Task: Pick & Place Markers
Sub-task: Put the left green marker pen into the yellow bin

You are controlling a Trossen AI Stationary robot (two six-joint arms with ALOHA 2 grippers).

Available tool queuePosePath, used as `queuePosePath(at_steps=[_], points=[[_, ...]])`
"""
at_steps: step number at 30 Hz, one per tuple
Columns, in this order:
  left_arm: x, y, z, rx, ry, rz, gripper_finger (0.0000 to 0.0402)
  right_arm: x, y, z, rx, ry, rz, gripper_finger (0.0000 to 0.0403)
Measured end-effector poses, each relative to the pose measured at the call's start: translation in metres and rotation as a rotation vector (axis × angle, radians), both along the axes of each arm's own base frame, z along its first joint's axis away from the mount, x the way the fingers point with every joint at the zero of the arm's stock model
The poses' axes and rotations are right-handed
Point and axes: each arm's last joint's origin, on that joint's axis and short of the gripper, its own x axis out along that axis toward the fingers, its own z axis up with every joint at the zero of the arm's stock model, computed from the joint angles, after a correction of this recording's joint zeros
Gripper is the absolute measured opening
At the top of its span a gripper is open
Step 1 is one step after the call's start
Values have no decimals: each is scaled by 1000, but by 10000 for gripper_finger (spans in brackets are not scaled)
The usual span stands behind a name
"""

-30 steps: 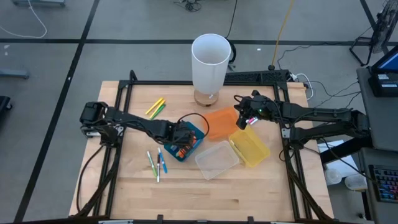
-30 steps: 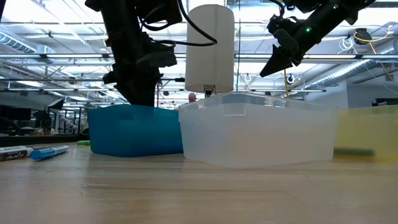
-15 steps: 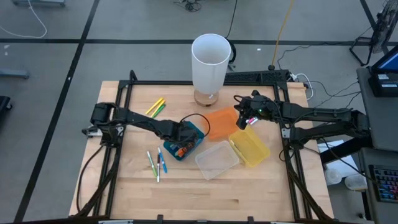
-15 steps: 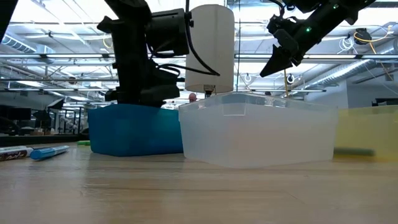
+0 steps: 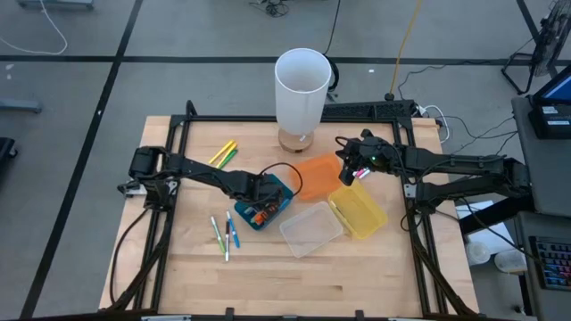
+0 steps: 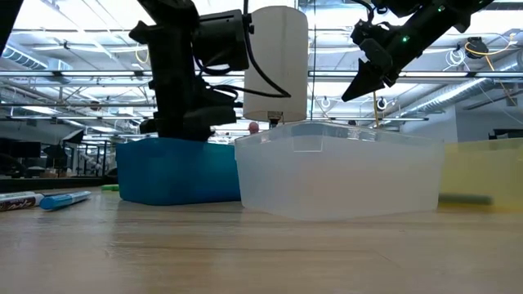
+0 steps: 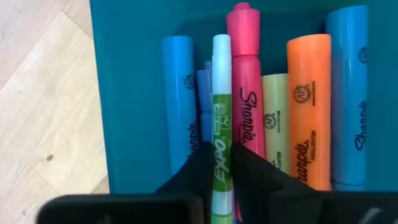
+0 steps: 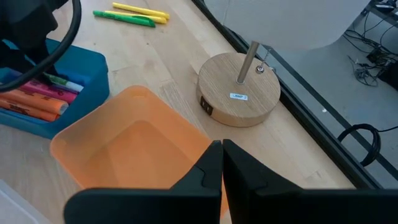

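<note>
The blue bin (image 5: 284, 189) holds several markers lying side by side: blue, pink, orange and yellow highlighters (image 7: 245, 93) and a white marker with a green label (image 7: 222, 93). My left gripper (image 7: 222, 177) reaches down into this bin and is shut on the white and green marker. In the low view the bin's wall (image 6: 176, 171) hides its fingertips. My right gripper (image 8: 221, 163) hangs shut above the empty orange bin (image 8: 137, 149) and touches nothing. More markers lie on the table: two yellow ones and a green one together and a few green and blue ones (image 5: 225, 235). My left gripper pinches the white and green marker by its labelled barrel (image 7: 222, 146) between its two fingers. The fingers (image 7: 199, 177) come steeply from above and lie across the marker. The marker lies among the other markers in the blue bin; whether it is lifted off them I cannot tell.
A white lamp (image 5: 302, 85) on a round wooden base (image 8: 239, 93) stands at the far middle. A clear bin (image 5: 312, 229) and a yellow bin (image 5: 357, 212) lie right of the blue bin. A black frame (image 5: 178, 134) borders the table.
My left gripper has gone down into the blue bin, tipping a little steeper, and has then kept still.
</note>
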Motion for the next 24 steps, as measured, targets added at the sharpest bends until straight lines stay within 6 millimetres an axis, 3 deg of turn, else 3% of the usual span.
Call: queuePosePath(at_steps=[7,10,16,20,24], points=[[0,0,2,15,-2,-19,28,0,0,0,0,0,0,0],[-1,1,13,31,-44,-32,28,0,0,0,0,-1,0,0],[-11,-4,57,94,-208,-81,28,3,3,1,12,-34,51,0],[-16,-11,92,188,-384,-166,28,17,13,-11,32,-218,276,0],[-18,-19,123,293,-565,-258,28,26,24,-27,-73,-459,444,12]])
